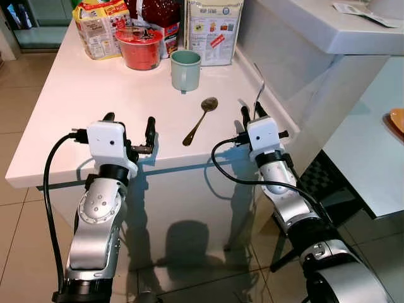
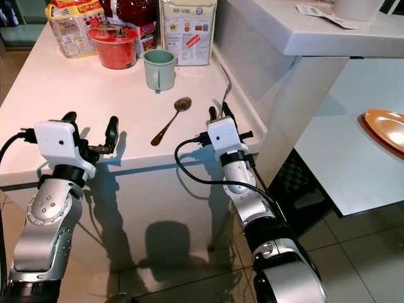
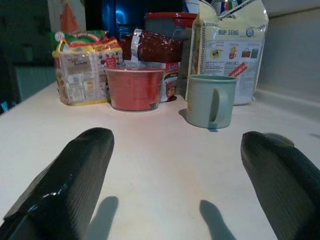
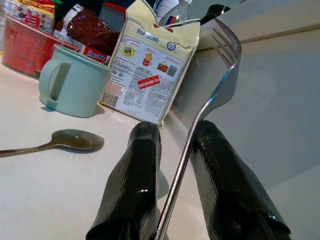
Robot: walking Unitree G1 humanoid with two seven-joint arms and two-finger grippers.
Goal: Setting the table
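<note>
The right gripper (image 1: 251, 113) is clamped on a silver fork (image 4: 215, 85), its two black fingers (image 4: 135, 180) pinching the handle so the tines stand up and lean toward the grey wall behind the counter. It hovers over the near right corner of the white countertop (image 1: 82, 95). Just to its left a bronze-toned spoon (image 1: 201, 118) lies flat on the counter, bowl pointing away from the robot, apart from the gripper. Farther back stands a pale green mug (image 1: 185, 69), upright with its handle toward the robot. Behind the mug a white food bag (image 1: 213, 28) stands against the wall, with a red plastic bowl (image 1: 139, 47) and a yellow snack packet (image 1: 98, 28) to its left. The left gripper (image 1: 129, 125) is spread wide and holds nothing, hanging at the near edge of the counter, well apart from the spoon. At the far right an orange plate (image 2: 386, 126) sits on a separate white table (image 2: 341, 164).
</note>
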